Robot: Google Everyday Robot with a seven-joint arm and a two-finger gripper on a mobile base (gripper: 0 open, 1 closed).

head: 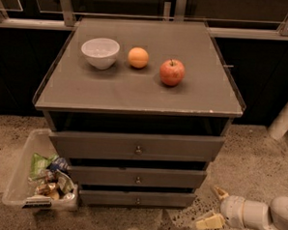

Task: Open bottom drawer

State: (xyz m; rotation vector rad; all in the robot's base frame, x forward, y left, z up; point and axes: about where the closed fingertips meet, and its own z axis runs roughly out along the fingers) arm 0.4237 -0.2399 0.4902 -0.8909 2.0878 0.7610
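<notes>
The bottom drawer (137,199) is the slimmest grey front, lowest of three in the cabinet, with a small round metal knob (138,201) at its centre. It sits flush and shut. My gripper (215,208) is low at the bottom right, just right of the cabinet's lower corner and near the floor. It points left toward the drawer, with its two pale fingers spread apart and nothing between them. It is not touching the drawer.
On the cabinet top (135,92) stand a white bowl (100,52), an orange (138,57) and a red apple (172,72). A clear plastic bin (22,176) of packets sits on the floor left of the cabinet. A white post (286,117) leans at right.
</notes>
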